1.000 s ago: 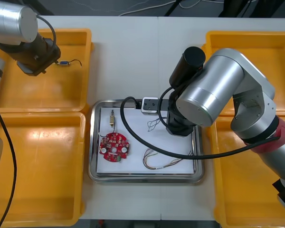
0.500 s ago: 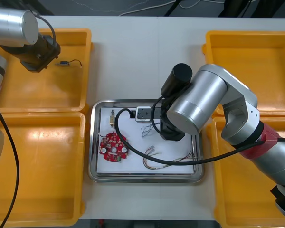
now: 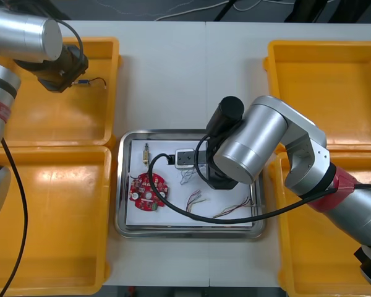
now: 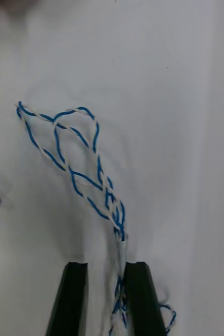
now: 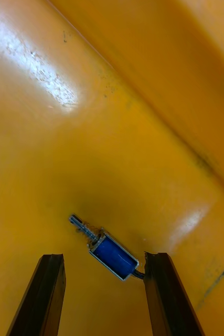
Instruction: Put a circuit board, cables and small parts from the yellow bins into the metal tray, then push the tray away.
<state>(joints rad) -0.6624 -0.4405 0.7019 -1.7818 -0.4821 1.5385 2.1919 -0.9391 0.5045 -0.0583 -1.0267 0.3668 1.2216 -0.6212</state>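
The metal tray point(image 3: 190, 234) sits at the centre of the frame on the light surface point(image 3: 167, 74), between the yellow bins, so either arm can reach it. In its white-lined bottom, the round red circuit board point(image 3: 148, 192) lies flat at the lower left. A thin loose cable point(image 3: 201, 201) trails along the lower right, apart from the board.

Just beyond these, the right arm reaches into the middle of the tray. The right arm's fingers point(image 4: 72, 299) stand only a narrow gap apart, with the twisted blue and white cable point(image 4: 64, 142) running down between them. They appear to be releasing its tail while its loops fan out over the white lining. This looks like the moment of laying the cable down, and a low release lets it settle without springing out of the tray.

A small metal part point(image 3: 146, 153) rests at the tray's upper left corner, clear of the board.

Farthest off, at the upper left of the frame, the left arm hangs over the far left yellow bin point(image 3: 25, 130). The left arm's fingers point(image 5: 167, 299) are spread wide and grip nothing. They straddle a blue-bodied small part point(image 5: 112, 255) on the bin floor, so that closing would probably catch it.
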